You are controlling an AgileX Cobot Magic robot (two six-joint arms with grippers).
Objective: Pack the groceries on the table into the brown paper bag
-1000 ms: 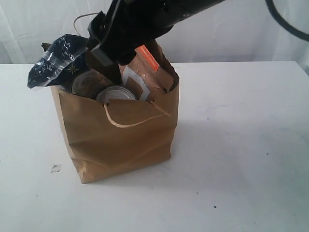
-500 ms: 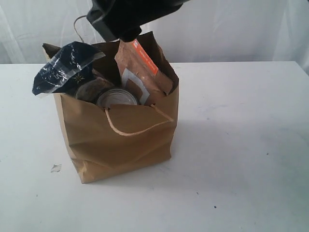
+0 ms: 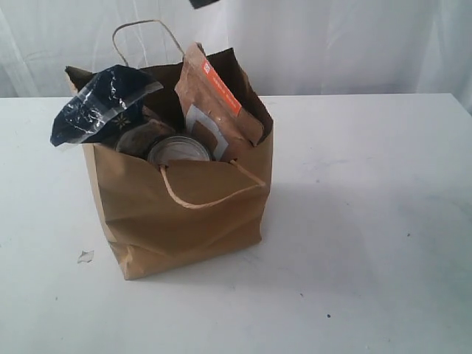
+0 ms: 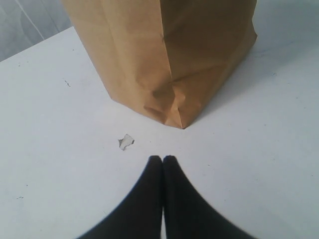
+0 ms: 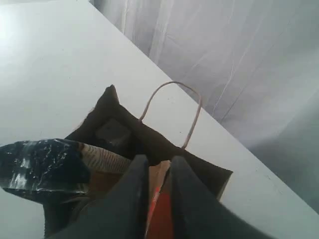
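Exterior view: a white desk with faint scuffs, backed by a white curtain. The brown paper bag stands upright left of centre, creased, with one loop handle raised at the rear and the other hanging down its front. Inside it, the dark-blue spaghetti packet leans out over the left rim, the brown pouch with orange label rises tilted at the right, and the pull-tab can sits between them, just below the rim. A small white scrap lies on the desk near the bag's lower left corner. A dark arm fragment shows at the top edge, well above the bag. Left wrist view: the left pincer is closed, tips touching, holding nothing, well above the desk near the bag's corner and the scrap. Right wrist view: the right pincer hangs above the bag's mouth, jaws narrow with a slim gap and gripping nothing; the pouch shows through the gap.
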